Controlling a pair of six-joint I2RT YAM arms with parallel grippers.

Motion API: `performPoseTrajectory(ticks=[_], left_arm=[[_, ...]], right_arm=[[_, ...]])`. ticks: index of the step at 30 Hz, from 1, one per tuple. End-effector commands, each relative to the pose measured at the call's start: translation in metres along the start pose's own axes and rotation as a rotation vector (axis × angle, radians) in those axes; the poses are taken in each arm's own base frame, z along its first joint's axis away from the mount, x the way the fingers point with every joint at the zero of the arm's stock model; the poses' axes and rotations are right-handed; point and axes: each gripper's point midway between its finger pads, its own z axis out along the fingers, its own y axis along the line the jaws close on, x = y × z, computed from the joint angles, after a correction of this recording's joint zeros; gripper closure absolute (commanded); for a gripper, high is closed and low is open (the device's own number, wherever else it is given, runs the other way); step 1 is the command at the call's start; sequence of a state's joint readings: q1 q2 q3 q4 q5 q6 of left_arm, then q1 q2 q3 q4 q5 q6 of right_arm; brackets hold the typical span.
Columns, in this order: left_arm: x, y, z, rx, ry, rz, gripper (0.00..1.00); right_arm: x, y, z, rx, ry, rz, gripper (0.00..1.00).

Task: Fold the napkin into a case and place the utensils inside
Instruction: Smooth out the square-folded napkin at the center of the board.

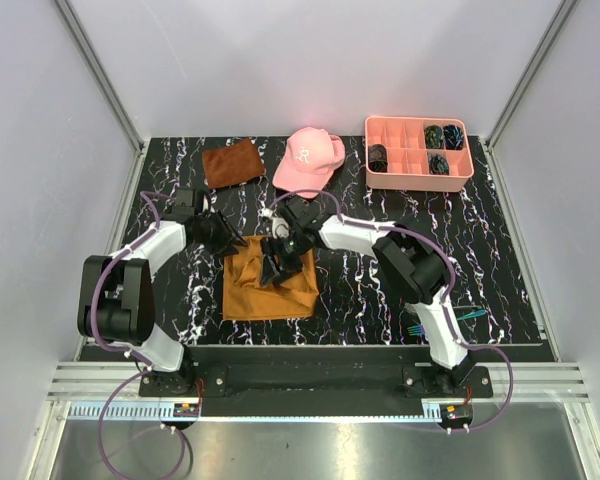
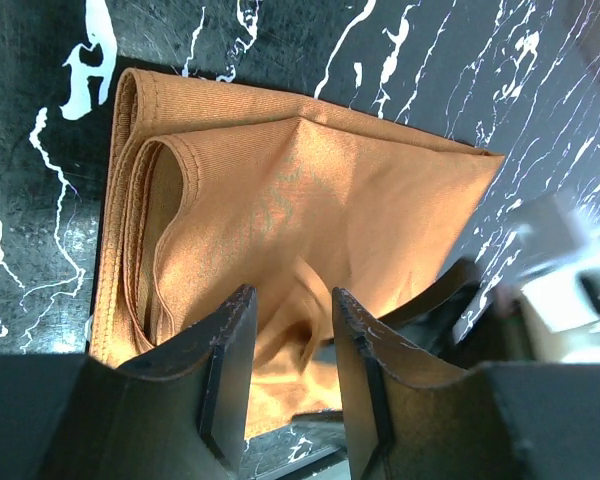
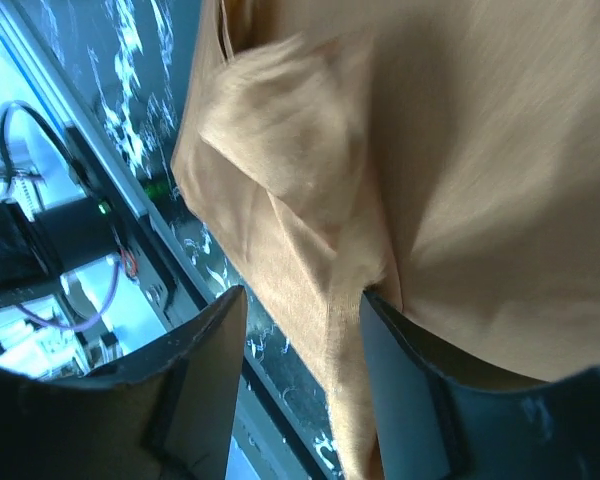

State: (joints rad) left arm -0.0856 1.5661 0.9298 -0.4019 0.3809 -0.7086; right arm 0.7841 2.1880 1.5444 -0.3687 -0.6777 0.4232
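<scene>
Black fingers of the left gripper fill the bottom of the left wrist view, drawn in to a narrow gap with the napkin lying below them. Its stacked hems show as several layers along one side of that view. Seen from above, this gripper sits at the far left corner of the napkin.

From the right wrist, the right gripper is partly open, and a pleat of the orange-brown cloth runs down through the gap between its fingers. The cloth hangs close to the lens and is raised off the bench there. From overhead, the right gripper reaches over the far edge of the napkin, just beside the left one.

The napkin lies as a rumpled, folded rectangle on the black marbled bench, left of centre and nearer the near edge than the far one.

Iridescent utensils lie close to the near edge toward the right corner, partly hidden by the right arm.

Along the far edge sit a rust-brown cloth toward the left, a pink cap in the middle and a pink compartment tray near the far right corner, with dark items in some of its compartments
</scene>
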Motion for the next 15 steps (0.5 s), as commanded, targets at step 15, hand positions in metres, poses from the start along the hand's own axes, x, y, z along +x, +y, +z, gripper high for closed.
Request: performPoseTrajectory(ticks=[15], left_arm=[[-0.006,-0.002,-0.035,-0.032,-0.086,0.126,0.54]], right_arm=[[0.045,0.069,-0.064,-0.063,-0.097,-0.096,0.26]])
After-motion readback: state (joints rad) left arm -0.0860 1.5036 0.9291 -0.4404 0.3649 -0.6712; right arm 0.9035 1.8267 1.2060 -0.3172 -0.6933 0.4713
